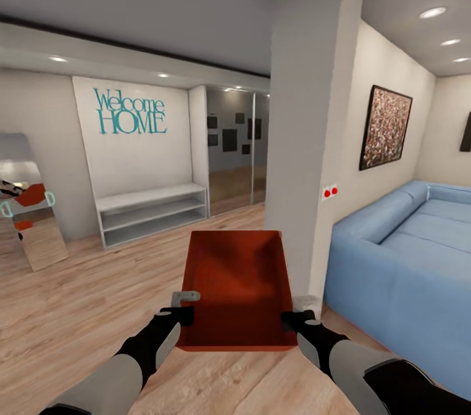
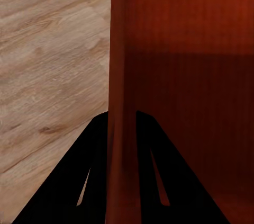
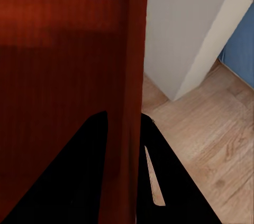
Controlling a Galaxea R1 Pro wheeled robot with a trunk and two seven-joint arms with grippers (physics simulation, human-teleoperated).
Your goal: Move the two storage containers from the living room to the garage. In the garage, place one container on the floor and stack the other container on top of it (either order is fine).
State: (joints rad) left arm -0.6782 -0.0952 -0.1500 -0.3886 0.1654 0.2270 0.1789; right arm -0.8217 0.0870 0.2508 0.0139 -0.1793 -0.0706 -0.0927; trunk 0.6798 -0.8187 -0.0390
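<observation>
Here the head view gave the whole picture: one red-orange storage container (image 1: 239, 284) was carried in the air in front of the robot, above the light wood plank floor (image 1: 78, 310), held at its sides by both arms. The left gripper (image 1: 178, 317) sat partway along the left side wall of the bin, the right gripper (image 1: 294, 319) partway along the right side wall. The bin's open top faced up; its long axis ran away from the robot, toward the white pillar (image 1: 314, 127), and the far end looked a bit higher than the near end.

The left wrist view added what the head cam couldn't: the left gripper (image 2: 123, 150) had its two black fingers (image 2: 90, 171) on either side of the container's side wall (image 2: 117, 75), one outside over the wood floor (image 2: 47, 65), one inside the bin, closed down to wall thickness. The right wrist view showed the same on the other side: right gripper (image 3: 124, 155) pinching the bin's wall (image 3: 135, 49), with the pillar's base (image 3: 180, 33) and a strip of blue sofa (image 3: 241, 44) beyond.

Room, per head view: blue corner sofa (image 1: 405, 251) at right, framed picture (image 1: 384, 127) above it, teal "Welcome HOME" lettering (image 1: 131, 112) on the far wall, a white low shelf bench (image 1: 152, 211) beneath, a leaning mirror (image 1: 29, 205) at left, mirrored wardrobe doors (image 1: 235, 146) further back.
</observation>
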